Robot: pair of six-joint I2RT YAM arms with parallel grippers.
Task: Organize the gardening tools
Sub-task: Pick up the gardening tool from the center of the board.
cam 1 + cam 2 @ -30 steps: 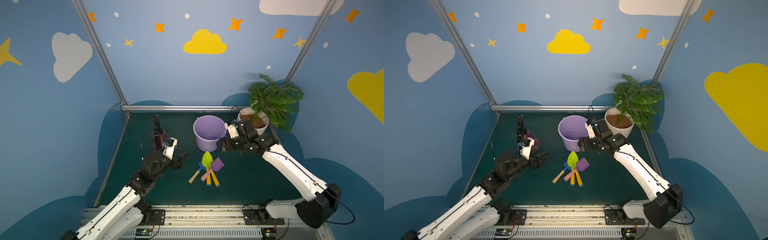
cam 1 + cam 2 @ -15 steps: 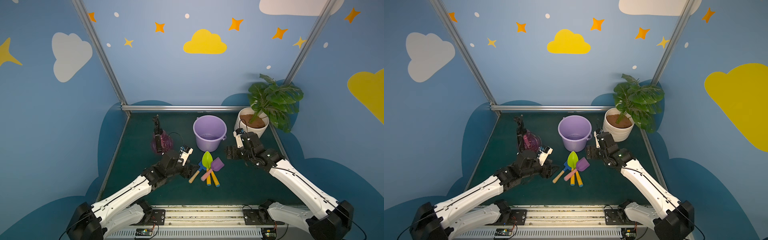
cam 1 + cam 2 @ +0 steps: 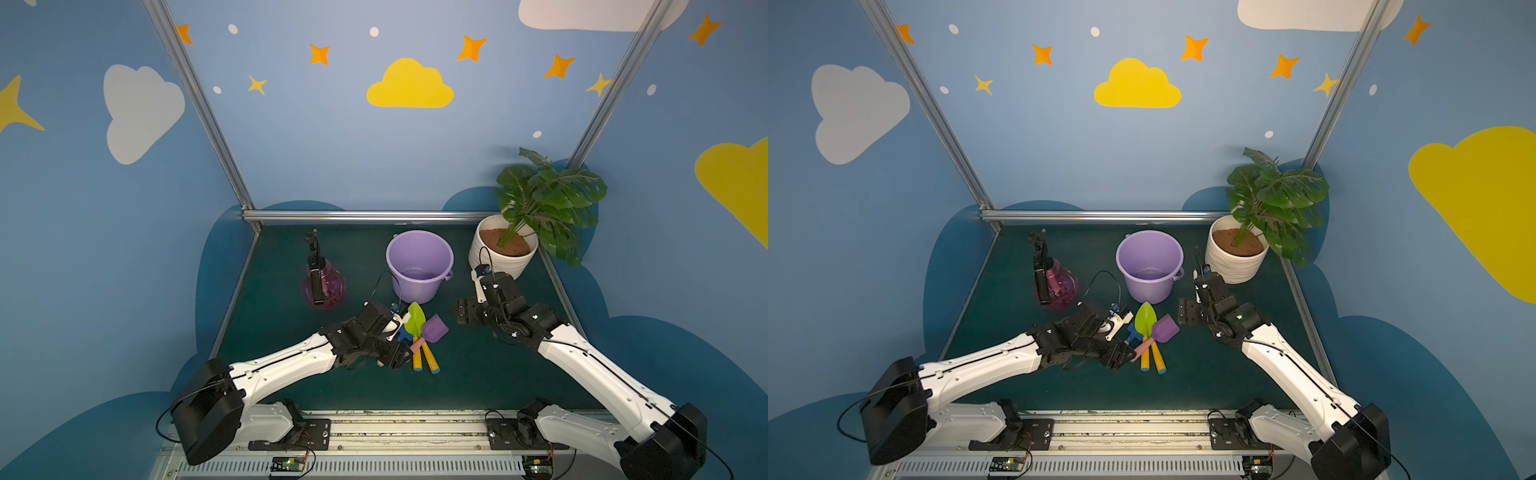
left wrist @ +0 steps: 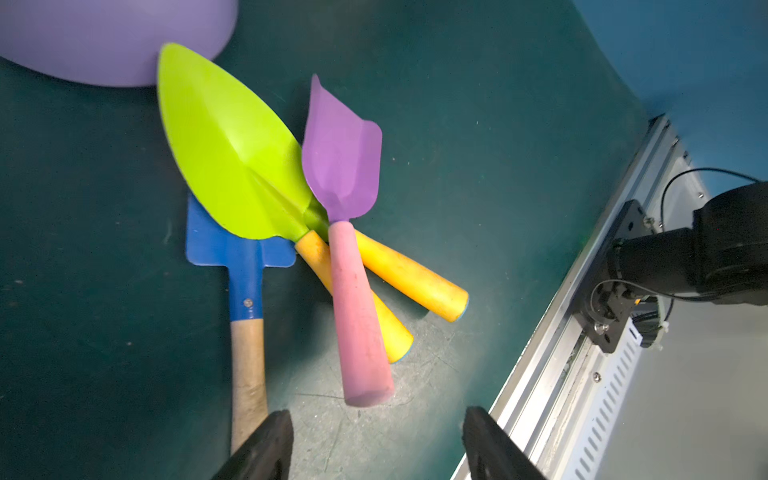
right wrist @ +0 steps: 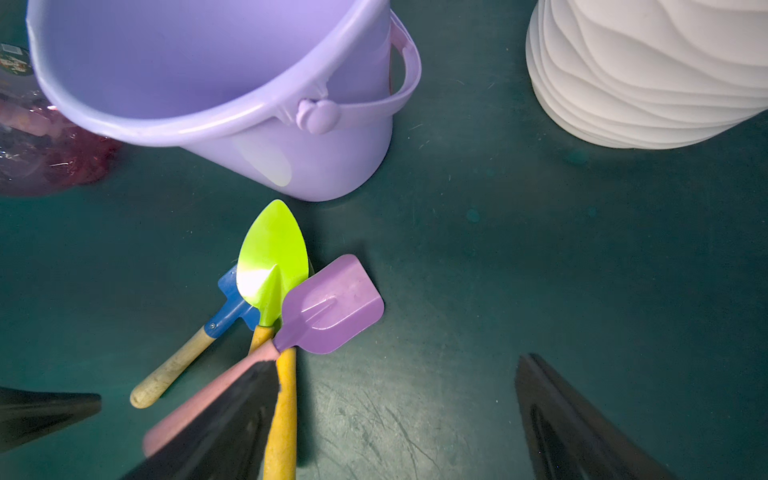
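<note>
left wrist: left gripper [image 4: 376, 440] spread before scoop [image 4: 340, 166]; table rail [image 4: 569, 307] near

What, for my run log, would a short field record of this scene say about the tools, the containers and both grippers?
tools: green trowels, blue spade and purple scoop in one overlapping pile on the mat, blades toward the bucket
bucket: upright, no tools inside
spray bottle: upright, apart from the pile
plant pot: upright, back corner
left gripper: open, at the handle ends, gripping nothing
right gripper: open, empty, beside the pile
</note>
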